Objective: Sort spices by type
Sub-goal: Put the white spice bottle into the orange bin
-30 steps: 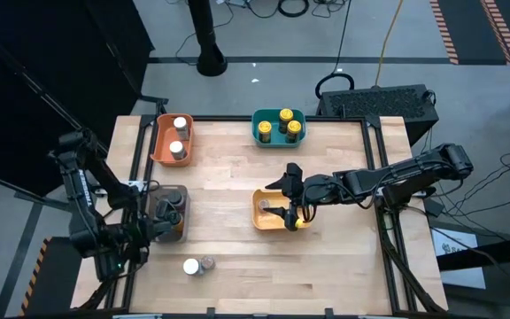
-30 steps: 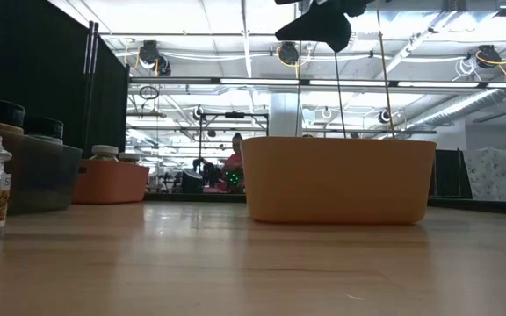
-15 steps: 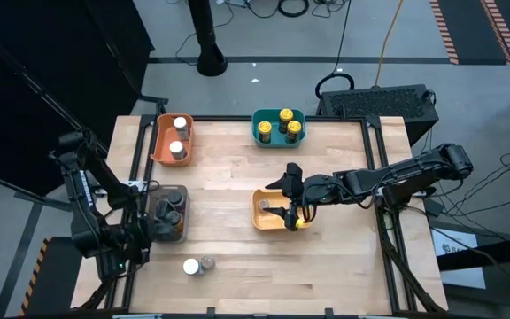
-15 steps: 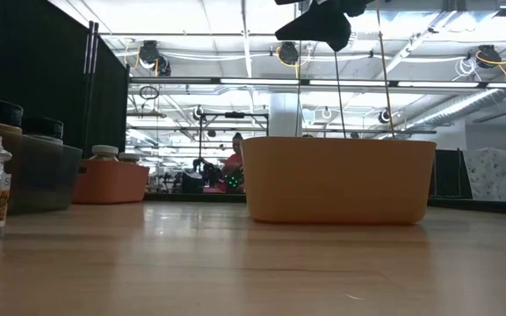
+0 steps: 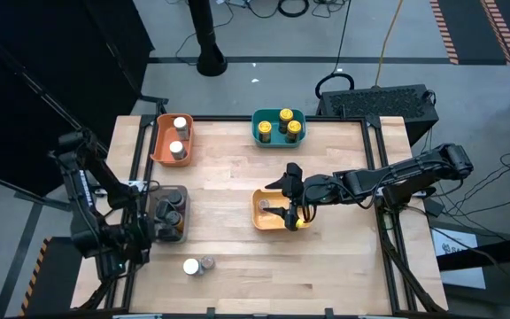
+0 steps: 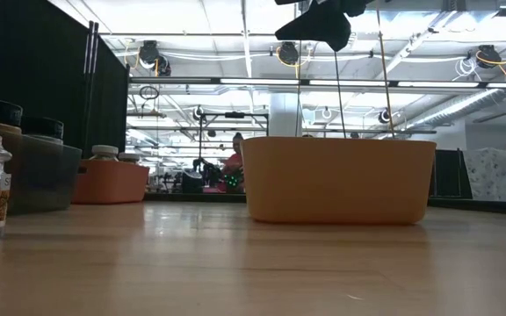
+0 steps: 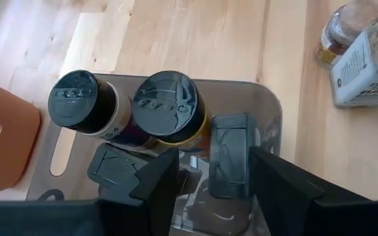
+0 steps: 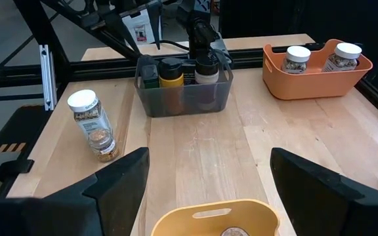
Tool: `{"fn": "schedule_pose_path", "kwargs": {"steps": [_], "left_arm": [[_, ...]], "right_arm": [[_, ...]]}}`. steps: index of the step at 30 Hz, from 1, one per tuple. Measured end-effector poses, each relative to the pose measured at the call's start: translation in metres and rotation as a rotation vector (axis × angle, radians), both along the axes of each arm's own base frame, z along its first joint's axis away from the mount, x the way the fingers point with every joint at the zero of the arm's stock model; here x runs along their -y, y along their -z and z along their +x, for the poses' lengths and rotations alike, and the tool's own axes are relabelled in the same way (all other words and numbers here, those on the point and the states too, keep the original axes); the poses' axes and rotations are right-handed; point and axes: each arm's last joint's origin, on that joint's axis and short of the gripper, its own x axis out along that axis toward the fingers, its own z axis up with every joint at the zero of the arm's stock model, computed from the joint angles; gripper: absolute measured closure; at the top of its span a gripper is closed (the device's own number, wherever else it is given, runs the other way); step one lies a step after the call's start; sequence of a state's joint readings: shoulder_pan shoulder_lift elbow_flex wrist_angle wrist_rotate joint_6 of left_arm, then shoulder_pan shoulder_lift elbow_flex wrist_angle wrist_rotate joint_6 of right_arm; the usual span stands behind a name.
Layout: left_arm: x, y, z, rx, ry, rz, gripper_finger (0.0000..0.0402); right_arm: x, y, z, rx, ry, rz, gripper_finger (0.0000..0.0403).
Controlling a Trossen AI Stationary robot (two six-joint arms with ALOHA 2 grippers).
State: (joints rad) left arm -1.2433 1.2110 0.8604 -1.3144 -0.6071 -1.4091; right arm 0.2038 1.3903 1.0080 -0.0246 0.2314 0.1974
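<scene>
Left wrist view, left gripper (image 7: 210, 172) spread over grey plastic bin (image 7: 268, 111) holding black-lidded spice jars (image 7: 169, 108), right gripper (image 5: 290, 213) wide above yellow plastic bin (image 5: 261, 213).

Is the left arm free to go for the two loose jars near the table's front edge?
Probably yes. The left claw hangs open over the grey bin, and the two loose jars stand close by on bare table with nothing between.

A grey concrete floor (image 5: 264, 35) surrounds the wooden table (image 5: 228, 177), with cables trailing across it. Black curtains (image 6: 33, 96) close the room's side. Long ceiling lights (image 6: 323, 82) run above a distant seated person (image 6: 234, 162).
</scene>
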Motion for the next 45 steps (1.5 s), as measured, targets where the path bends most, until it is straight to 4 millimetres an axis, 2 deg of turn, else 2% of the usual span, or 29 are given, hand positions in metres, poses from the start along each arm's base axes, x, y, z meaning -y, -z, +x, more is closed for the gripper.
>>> {"fn": "schedule_pose_path", "kwargs": {"steps": [6,10,12,16,17,24,29,32,35,38,45], "left_arm": [[0.005,-0.024,0.014,0.057,-0.063,-0.086,0.0211],[0.003,-0.038,0.025,-0.063,-0.146,-0.181,0.0233],[0.001,-0.043,0.03,-0.122,-0.167,-0.216,0.0265],[-0.002,-0.046,0.037,-0.202,-0.116,-0.228,0.0372],[-0.002,-0.047,0.039,-0.205,-0.103,-0.232,0.0386],[0.007,-0.053,0.065,-0.046,0.047,-0.307,0.0397],[0.014,-0.054,0.079,0.022,0.091,-0.35,0.0398],[0.014,-0.054,0.082,0.029,0.077,-0.358,0.0392],[0.016,-0.055,0.083,0.028,0.085,-0.397,0.0368],[0.02,-0.057,0.085,0.043,0.103,-0.454,0.0327],[0.023,-0.052,0.089,0.042,0.096,-0.433,0.021]], "right_arm": [[0.0,0.0,0.0,0.001,0.003,-0.001,0.0103],[0.001,0.0,0.0,0.002,0.005,-0.001,0.0103],[0.001,0.0,0.0,0.002,0.005,-0.001,0.0103],[0.001,0.0,0.0,0.002,0.006,0.0,0.0103],[0.001,0.0,0.0,0.002,0.006,0.0,0.0103],[0.002,-0.001,0.0,0.013,0.052,-0.013,0.0103],[-0.001,-0.001,0.0,0.015,0.057,0.009,0.0103],[-0.006,-0.001,-0.001,0.017,0.041,0.011,0.0103],[-0.012,-0.003,-0.002,0.032,0.022,0.015,0.0103],[-0.015,-0.003,-0.003,0.036,0.01,0.012,0.0103],[-0.015,-0.003,-0.002,0.035,0.011,0.006,0.0103]]}}
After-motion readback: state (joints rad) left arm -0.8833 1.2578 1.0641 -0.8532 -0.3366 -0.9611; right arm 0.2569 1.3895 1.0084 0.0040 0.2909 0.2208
